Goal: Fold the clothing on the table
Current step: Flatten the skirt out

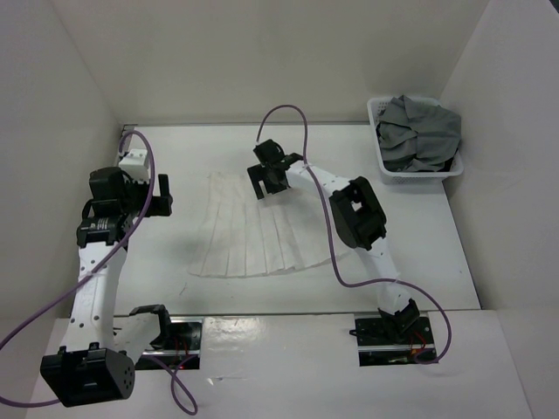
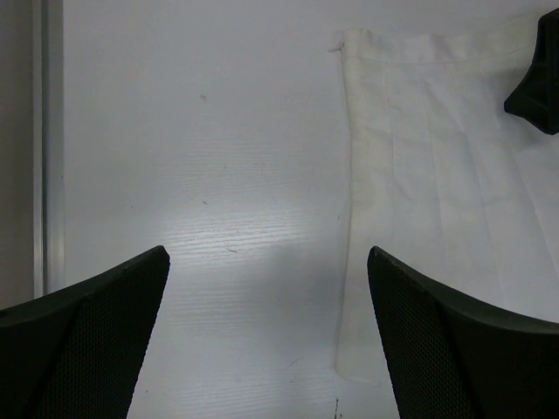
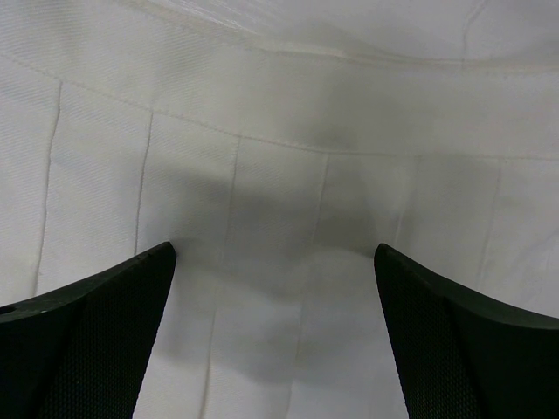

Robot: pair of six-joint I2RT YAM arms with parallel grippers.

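Skirt: we see the white pleated skirt [image 1: 249, 231] spread flat at the centre of the top view, waistband toward the top.
Table: we see the white table [image 1: 410, 236] under it, bare on either side.
Right gripper: the right gripper [image 1: 271, 172] is over the waistband, jaws spread wide and grasping nothing; we cannot tell whether it touches the cloth.
Left gripper: the left gripper [image 1: 162, 196] is at the left, over bare table beside the skirt's left edge, jaws released.
Basket: at the upper right, we see a white basket [image 1: 384, 166] holding grey clothes [image 1: 421, 131].
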